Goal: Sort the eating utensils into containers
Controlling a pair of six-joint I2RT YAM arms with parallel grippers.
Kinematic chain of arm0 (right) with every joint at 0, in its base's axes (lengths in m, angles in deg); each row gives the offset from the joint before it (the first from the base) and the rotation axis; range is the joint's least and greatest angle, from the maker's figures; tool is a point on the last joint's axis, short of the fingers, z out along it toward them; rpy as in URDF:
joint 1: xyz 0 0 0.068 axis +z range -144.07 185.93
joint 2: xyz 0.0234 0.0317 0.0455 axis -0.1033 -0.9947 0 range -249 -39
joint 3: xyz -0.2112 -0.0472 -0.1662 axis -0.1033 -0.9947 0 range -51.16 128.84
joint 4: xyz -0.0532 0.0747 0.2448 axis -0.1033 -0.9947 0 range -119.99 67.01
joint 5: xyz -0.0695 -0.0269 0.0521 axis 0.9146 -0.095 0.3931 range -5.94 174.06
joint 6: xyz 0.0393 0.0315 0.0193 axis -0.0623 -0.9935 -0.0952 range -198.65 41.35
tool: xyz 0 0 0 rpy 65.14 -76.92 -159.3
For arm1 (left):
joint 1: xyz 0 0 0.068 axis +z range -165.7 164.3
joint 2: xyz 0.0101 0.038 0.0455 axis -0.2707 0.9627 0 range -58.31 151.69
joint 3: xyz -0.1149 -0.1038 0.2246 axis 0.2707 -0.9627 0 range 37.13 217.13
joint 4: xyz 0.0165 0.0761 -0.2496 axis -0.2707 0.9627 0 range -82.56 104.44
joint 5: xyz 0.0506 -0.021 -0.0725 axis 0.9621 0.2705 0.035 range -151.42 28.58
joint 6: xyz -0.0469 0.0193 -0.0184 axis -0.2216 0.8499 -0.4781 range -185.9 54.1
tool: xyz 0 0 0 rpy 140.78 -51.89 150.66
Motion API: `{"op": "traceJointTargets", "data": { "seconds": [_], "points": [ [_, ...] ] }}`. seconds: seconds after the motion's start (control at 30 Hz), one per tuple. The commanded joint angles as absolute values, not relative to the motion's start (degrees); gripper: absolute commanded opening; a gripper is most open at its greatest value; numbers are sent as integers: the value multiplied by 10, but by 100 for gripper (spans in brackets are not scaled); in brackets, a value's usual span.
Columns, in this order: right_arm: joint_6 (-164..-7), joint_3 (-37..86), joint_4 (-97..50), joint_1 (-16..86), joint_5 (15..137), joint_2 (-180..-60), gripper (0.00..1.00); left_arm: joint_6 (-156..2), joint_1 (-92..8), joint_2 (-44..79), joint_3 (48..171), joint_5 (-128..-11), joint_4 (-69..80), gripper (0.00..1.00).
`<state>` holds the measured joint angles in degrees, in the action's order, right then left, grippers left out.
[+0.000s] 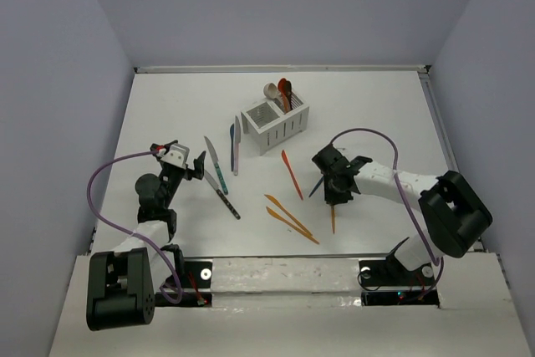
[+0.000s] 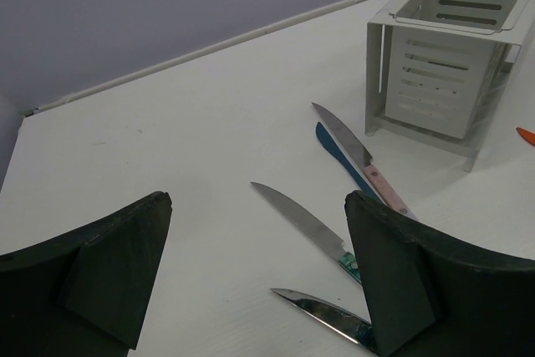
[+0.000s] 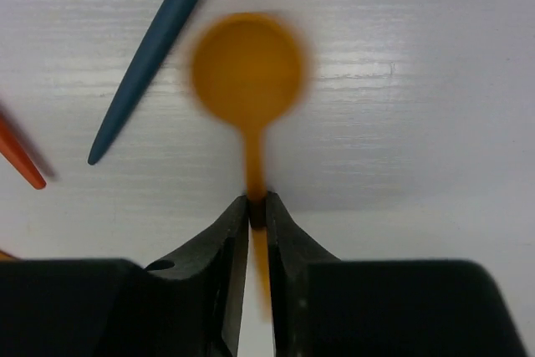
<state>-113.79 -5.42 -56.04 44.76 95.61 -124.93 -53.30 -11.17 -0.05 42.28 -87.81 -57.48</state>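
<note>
Right wrist view: right end effector (image 3: 257, 206) pinches the orange spoon (image 3: 247, 68) by its handle — bowl just ahead — likely to lift it. Left end effector (image 2: 257, 240) stands wide apart.

knives (image 1: 213, 156) left of caddy (image 1: 284, 133) (spoons (image 1: 272, 89) inside it)

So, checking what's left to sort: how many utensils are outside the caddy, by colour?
Orange utensils: 4, including the orange spoon in the right pincer
Silver-bladed knives: 3
Blue utensils: 2
Total: 9
</note>
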Motion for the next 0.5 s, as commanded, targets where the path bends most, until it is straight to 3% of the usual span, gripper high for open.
{"op": "traceJointTargets", "data": {
  "seconds": [0.0,0.03,0.33,0.47],
  "points": [
    [-1157,-62,-550,462,973,-1294,10,-521,-114,-11,418,-884,-625,98],
    [-1157,-62,-550,470,974,-1290,0,-520,-114,-11,418,-884,-625,98],
    [-1125,7,-609,512,980,-1233,0,-522,-114,-10,419,-882,-624,98],
    [-1045,53,-528,559,991,-1156,0,-522,-114,-9,420,-883,-624,98]
  ]
}}
